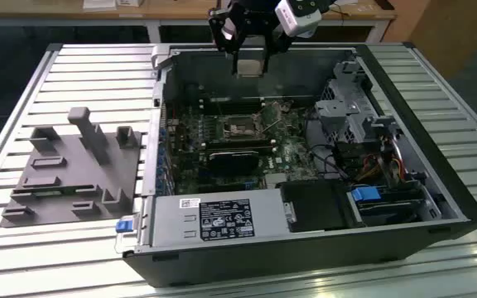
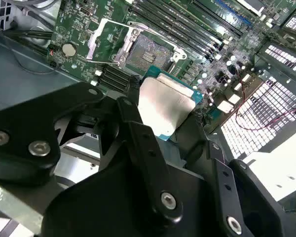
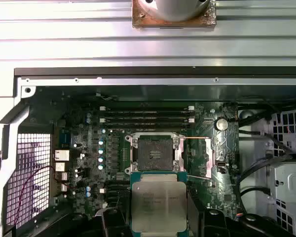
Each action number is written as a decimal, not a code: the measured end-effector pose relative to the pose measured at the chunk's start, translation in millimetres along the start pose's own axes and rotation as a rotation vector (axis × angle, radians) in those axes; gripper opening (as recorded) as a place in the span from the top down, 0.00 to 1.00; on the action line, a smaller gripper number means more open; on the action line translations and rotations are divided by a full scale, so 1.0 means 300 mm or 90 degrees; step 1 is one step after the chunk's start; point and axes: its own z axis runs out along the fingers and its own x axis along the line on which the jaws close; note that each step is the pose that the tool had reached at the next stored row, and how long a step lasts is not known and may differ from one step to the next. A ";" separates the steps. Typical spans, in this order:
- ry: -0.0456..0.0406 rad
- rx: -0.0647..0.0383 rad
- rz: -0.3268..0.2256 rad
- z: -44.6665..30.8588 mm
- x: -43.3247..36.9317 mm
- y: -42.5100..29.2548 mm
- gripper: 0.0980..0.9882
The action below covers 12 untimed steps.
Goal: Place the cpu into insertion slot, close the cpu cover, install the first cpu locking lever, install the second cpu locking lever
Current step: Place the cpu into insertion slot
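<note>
My gripper (image 1: 249, 61) hangs over the far wall of the open computer case, shut on the cpu (image 1: 249, 67), a flat silver-topped chip with a teal edge. In both wrist views the cpu (image 3: 159, 205) (image 2: 166, 104) sits between the black fingers (image 2: 131, 114), level and lifted above the board. The insertion slot (image 3: 155, 150) (image 2: 147, 49) (image 1: 240, 127) lies bare on the green motherboard, its dark centre exposed, a short way from the chip. The cpu cover (image 2: 102, 37) (image 3: 206, 155) stands swung open beside the slot. Thin lever wires (image 3: 195, 138) stick out next to it.
Long black memory slots (image 3: 145, 116) run beside the slot. A black heatsink block (image 1: 231, 160), the power supply (image 1: 213, 217) and a drive cage (image 1: 346, 112) with cables crowd the case. A grey fixture block (image 1: 72, 167) rests on the slatted table at the exterior view's left.
</note>
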 end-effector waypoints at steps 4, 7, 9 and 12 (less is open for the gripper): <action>0.0000 0.000 0.000 0.000 0.000 0.000 0.50; 0.0000 0.000 0.000 0.000 0.000 0.000 0.50; 0.0000 0.000 0.000 0.000 0.000 0.000 0.50; -0.0001 0.000 0.000 0.005 0.000 0.000 0.50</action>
